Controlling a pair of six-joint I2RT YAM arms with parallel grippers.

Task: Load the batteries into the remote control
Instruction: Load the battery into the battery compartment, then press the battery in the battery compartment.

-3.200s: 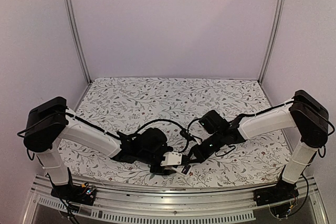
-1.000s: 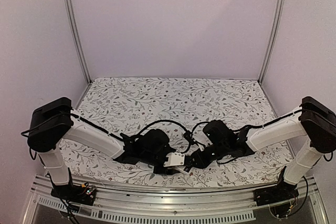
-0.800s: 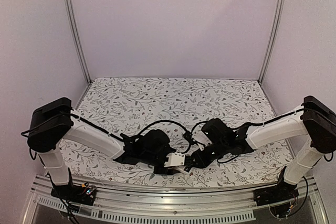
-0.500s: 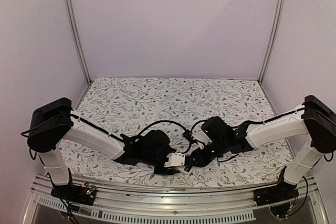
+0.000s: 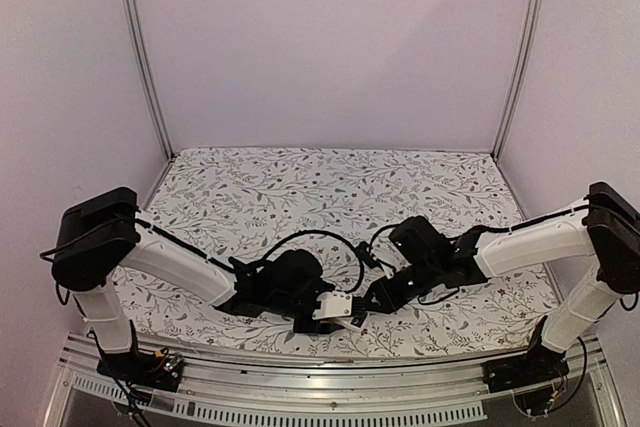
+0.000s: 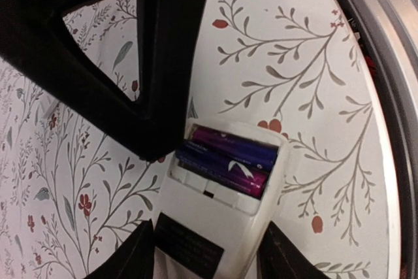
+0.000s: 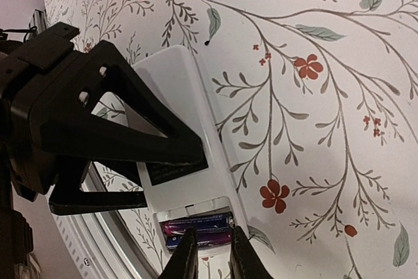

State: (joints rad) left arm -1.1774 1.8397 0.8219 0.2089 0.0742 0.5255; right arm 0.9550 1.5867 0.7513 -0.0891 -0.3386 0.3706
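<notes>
The remote control (image 5: 340,306) lies back-up near the table's front edge, white with a black label, and my left gripper (image 5: 322,313) is shut on its sides. In the left wrist view its fingers (image 6: 138,254) flank the remote control (image 6: 210,223), whose compartment is uncovered. Both batteries (image 6: 227,161), dark blue and purple, lie side by side inside it. My right gripper (image 7: 213,253) hangs just over the batteries (image 7: 196,229) with its jaws a narrow gap apart and nothing between them. From above, the right gripper (image 5: 368,303) meets the remote's right end.
A metal rail (image 5: 300,369) runs along the table's near edge, close beside the remote, and shows as a grey curved band (image 6: 385,96) in the left wrist view. The floral cloth (image 5: 330,187) covers the table behind both arms.
My right arm has drifted slightly to the right, its gripper staying at the remote's end with the jaws a touch wider. The left arm and the remote have not moved.
</notes>
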